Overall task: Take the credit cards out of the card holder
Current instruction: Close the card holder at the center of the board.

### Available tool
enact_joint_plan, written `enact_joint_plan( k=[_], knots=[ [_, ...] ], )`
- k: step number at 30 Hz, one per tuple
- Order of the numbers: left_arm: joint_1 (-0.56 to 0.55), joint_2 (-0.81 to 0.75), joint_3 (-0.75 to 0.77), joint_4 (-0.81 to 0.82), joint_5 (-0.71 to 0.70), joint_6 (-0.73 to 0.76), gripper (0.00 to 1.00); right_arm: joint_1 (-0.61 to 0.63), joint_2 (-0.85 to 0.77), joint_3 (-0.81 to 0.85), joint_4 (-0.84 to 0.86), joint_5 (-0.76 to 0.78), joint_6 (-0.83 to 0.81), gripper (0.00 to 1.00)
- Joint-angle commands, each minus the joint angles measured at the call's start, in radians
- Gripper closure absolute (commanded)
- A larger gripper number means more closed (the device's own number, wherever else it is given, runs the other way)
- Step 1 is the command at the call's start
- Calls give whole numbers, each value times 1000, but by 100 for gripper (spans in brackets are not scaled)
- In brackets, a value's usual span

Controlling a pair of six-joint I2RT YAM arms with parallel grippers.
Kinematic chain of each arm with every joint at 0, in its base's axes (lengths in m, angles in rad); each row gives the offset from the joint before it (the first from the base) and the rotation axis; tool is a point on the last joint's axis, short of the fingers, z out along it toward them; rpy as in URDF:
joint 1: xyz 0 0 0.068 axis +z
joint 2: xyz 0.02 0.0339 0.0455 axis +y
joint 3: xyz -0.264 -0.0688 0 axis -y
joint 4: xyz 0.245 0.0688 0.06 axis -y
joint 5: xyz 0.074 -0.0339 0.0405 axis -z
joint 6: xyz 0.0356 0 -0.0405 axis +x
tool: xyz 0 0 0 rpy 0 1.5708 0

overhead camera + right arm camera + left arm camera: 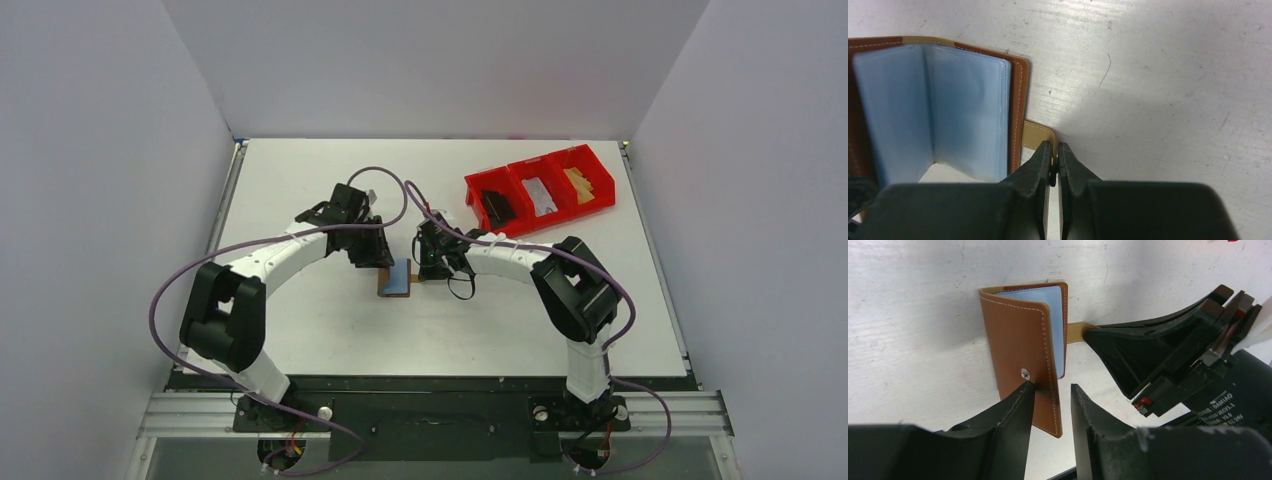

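Note:
The brown leather card holder (397, 277) lies half open on the white table between both grippers, showing pale blue inner pockets (928, 110). No credit cards show; any in the pockets are hidden. My right gripper (1054, 145) is shut on the holder's small tan closing tab (1037, 132) at its right side, and appears as black fingers (1168, 350) in the left wrist view. My left gripper (1053, 386) is open. Its left fingertip touches the raised brown cover (1020, 345) by the metal snap, and the cover's edge stands in the gap, not pinched.
A red three-compartment bin (560, 218) sits at the back right, holding a black item (497, 208), a pale grey one (541, 196) and a tan one (578, 183). White walls enclose the table on three sides. Purple cables loop over both arms.

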Motion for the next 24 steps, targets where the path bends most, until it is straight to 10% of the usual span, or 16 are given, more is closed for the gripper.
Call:
enact_joint_plan(
  k=[1, 24],
  knots=[
    [-8, 63, 24, 103, 59, -36, 69, 1, -59, -17, 51, -9, 17, 100],
    [-27, 225, -35, 162, -32, -151, 65, -3, -96, -10, 56, -26, 19, 96]
  ],
)
